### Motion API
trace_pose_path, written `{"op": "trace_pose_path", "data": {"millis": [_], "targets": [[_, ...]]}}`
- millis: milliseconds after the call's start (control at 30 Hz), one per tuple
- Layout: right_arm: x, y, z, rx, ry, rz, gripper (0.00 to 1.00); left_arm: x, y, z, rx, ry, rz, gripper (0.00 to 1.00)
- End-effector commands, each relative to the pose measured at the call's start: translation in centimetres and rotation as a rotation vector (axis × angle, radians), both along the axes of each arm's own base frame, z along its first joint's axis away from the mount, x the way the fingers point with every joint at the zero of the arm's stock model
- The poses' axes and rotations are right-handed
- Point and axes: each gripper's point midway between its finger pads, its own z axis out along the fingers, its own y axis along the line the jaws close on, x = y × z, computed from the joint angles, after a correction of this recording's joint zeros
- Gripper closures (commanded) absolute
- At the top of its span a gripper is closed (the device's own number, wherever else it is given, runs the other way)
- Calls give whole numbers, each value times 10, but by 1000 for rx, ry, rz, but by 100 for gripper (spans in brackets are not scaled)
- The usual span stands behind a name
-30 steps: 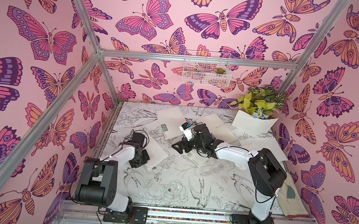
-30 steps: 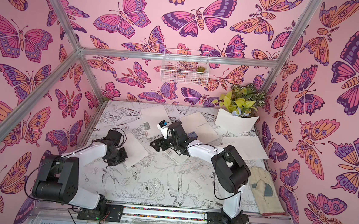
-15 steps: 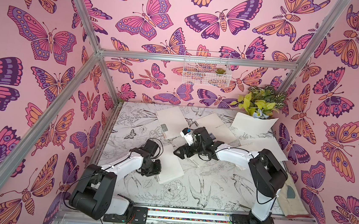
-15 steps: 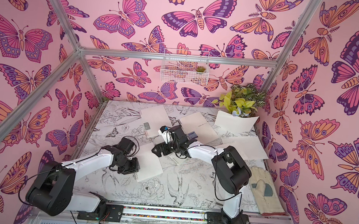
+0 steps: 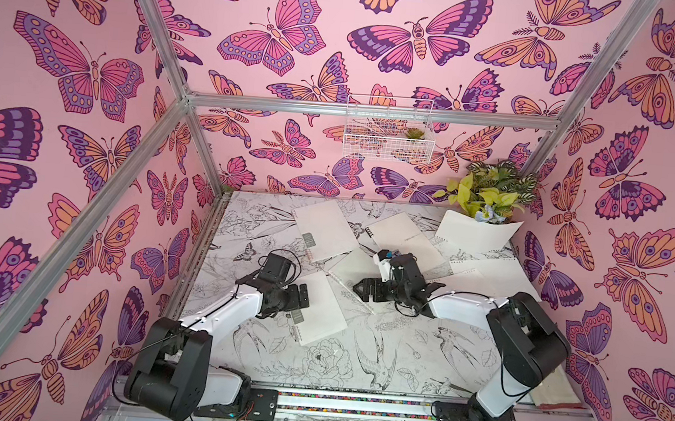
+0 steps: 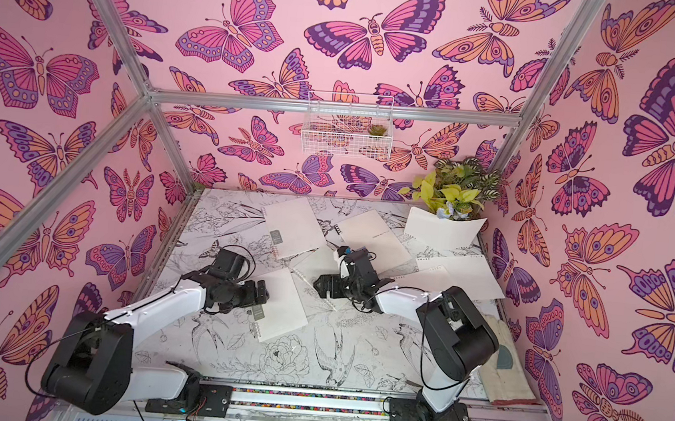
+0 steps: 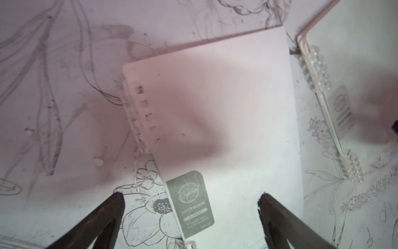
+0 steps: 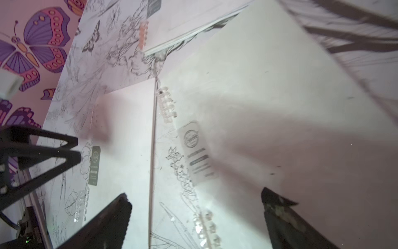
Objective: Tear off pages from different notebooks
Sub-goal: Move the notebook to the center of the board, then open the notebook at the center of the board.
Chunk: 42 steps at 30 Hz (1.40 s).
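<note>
A cream notebook (image 5: 325,308) with a grey label (image 7: 190,204) lies flat at the table's centre-left. My left gripper (image 5: 302,300) hovers open over its coil edge, and in the left wrist view the left gripper (image 7: 190,200) holds nothing, the label showing between its fingers. A second notebook (image 5: 349,269) with clear coils (image 8: 168,103) lies just beyond it. My right gripper (image 5: 362,290) stands open above that coil edge; in its wrist view the right gripper (image 8: 197,202) is empty. Loose pages (image 5: 488,274) lie at the right.
At the back lie another grey-labelled notebook (image 5: 325,231) and a black-coiled one (image 5: 404,238). A sheet (image 5: 475,234) leans on the plant (image 5: 491,191) in the back right corner. A cloth (image 6: 505,372) lies by the right wall, and a wire basket (image 5: 389,128) hangs on the back wall.
My left gripper slid its notebook toward the table's centre and front, then opened and let it go. The right gripper moved right and down and stayed open.
</note>
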Motion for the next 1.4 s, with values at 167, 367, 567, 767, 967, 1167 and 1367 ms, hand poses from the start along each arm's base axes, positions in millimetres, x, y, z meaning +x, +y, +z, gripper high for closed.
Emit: {"op": "trace_pose_path", "data": {"millis": [167, 367, 567, 767, 967, 1167, 1367], "targets": [[-37, 39, -30, -237, 1, 117, 12, 24, 13, -5, -44, -52, 131, 2], [-45, 64, -41, -198, 58, 180, 26, 32, 5, -18, -84, -26, 134, 9], [-57, 92, -41, -82, 120, 250, 31, 33, 1, -21, -119, -31, 142, 11], [-59, 107, -16, 4, 94, 282, 45, 32, -6, -19, -174, -49, 136, 12], [-63, 117, -1, 72, 104, 312, 51, 36, -18, -16, -246, -63, 117, 12], [-61, 118, 13, 112, 91, 309, 52, 36, -23, -11, -276, -75, 103, 12], [-57, 118, 16, 145, 104, 294, 52, 34, -24, -8, -293, -84, 106, 12]]}}
